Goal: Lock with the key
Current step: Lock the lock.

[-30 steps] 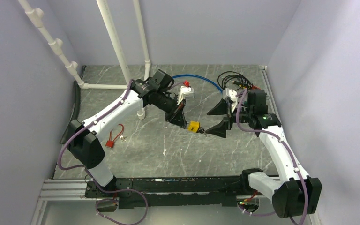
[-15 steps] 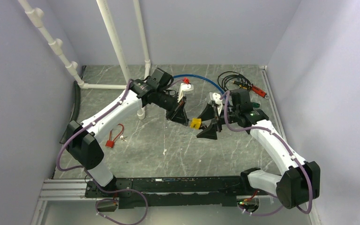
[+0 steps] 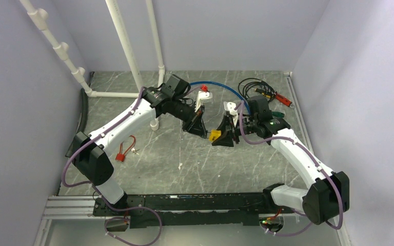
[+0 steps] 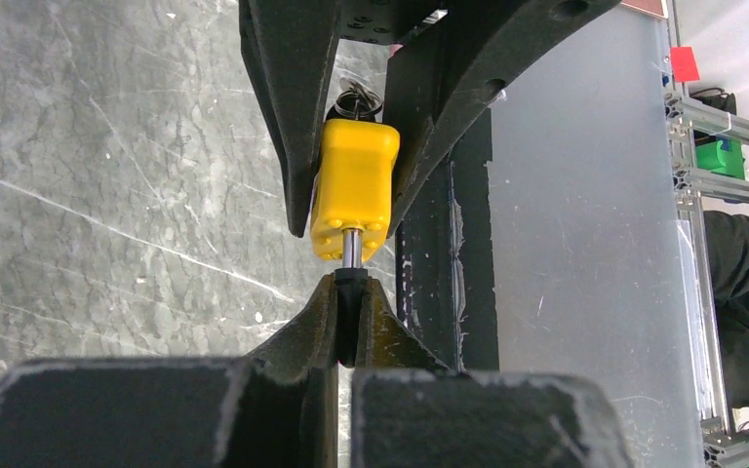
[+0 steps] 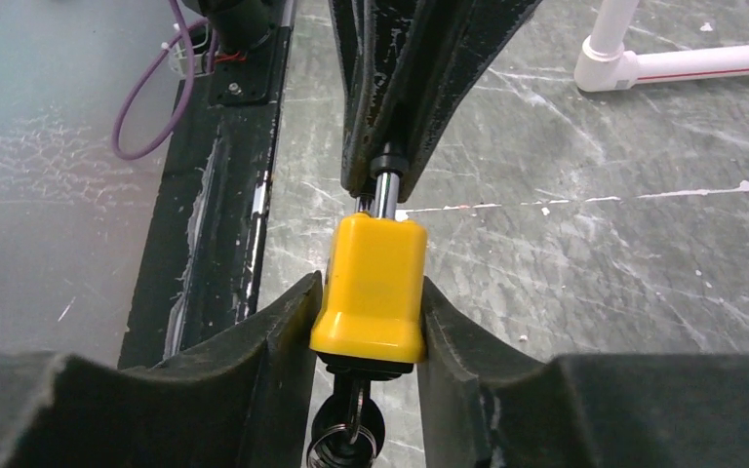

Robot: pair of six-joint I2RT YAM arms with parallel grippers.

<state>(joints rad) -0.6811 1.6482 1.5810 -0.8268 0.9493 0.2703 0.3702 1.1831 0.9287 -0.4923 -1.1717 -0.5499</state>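
A yellow padlock (image 3: 214,135) hangs in mid-air above the middle of the table. My left gripper (image 3: 203,132) is shut on its black-sleeved shackle (image 4: 349,292), with the steel leg running into the yellow body (image 4: 354,190). From the right, my right gripper (image 3: 221,137) is shut on the padlock's body (image 5: 371,288), one finger pressed against each side. The key (image 5: 351,429) sits in the lock's bottom with a ring hanging from it, between the right fingers. In the left wrist view the key ring (image 4: 356,97) shows beyond the body.
A red padlock (image 3: 123,151) lies on the table at the left. White pipes (image 3: 128,56) stand at the back left. A blue cable (image 3: 220,88), black cables (image 3: 256,84) and a red tool (image 3: 283,99) lie at the back right. A black rail (image 3: 184,204) runs along the near edge.
My right gripper has moved left up to the padlock and its wide-open jaws have closed onto the yellow body. The left gripper has kept its hold on the shackle.
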